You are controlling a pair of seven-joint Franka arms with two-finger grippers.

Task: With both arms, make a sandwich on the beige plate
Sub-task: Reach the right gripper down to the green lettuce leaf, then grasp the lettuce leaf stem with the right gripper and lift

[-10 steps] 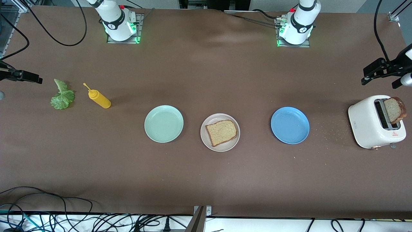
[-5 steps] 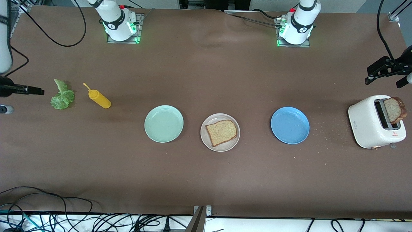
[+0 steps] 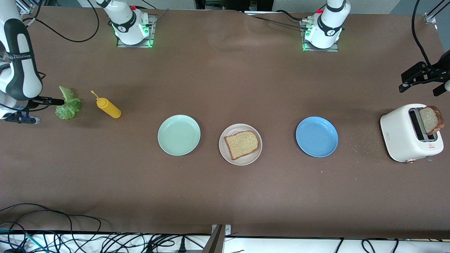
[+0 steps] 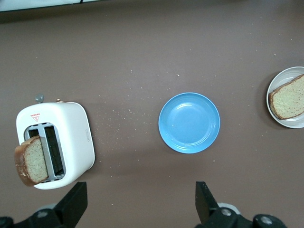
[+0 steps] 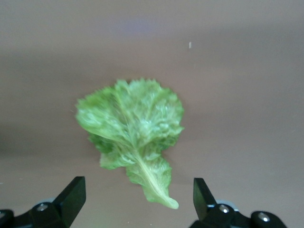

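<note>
Front view: bread slice (image 3: 242, 144) on beige plate (image 3: 225, 151), between mint plate (image 3: 179, 135) and blue plate (image 3: 316, 136). Mustard bottle (image 3: 108, 107) just beside lettuce leaf (image 3: 68, 104).

Left wrist view: left gripper (image 4: 140, 204) spread wide, empty, probably above toaster (image 4: 71, 142) holding second slice (image 4: 30, 160).

Right wrist view: right gripper (image 5: 137, 202) wide apart, empty, over the leaf.

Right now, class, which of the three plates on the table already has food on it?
The beige plate, in the middle of the row, holds a bread slice. The mint green plate and the blue plate on either side of it hold no food.
</note>
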